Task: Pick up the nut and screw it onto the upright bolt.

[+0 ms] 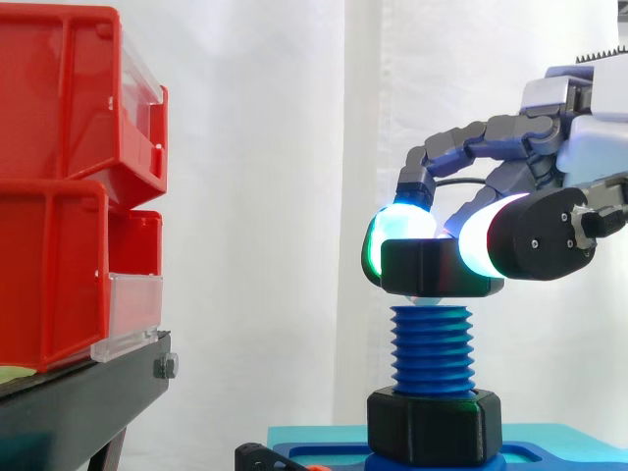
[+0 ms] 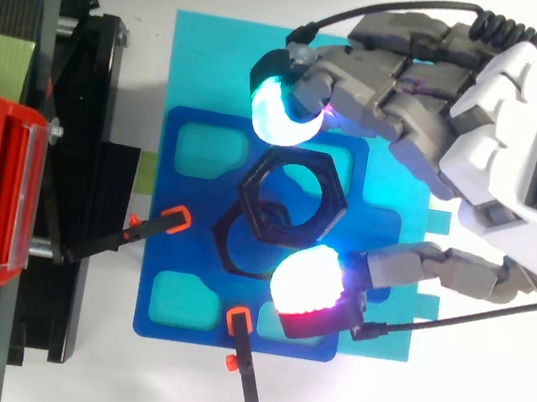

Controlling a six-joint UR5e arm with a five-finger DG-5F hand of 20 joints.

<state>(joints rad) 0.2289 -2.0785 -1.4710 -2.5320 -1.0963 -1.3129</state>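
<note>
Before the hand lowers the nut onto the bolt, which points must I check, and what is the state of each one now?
1. Nut pinched between the fingertips of the hand: ok.
2. Nut above the tip of the bolt, side view: ok.
3. Nut level, not tilted: ok.
4. Nut hole centred on the bolt, top view: cannot tell; it looks offset from the lower nut.
5. Bolt upright on the blue base: ok.
6. Threads engaged: not ok.
</note>
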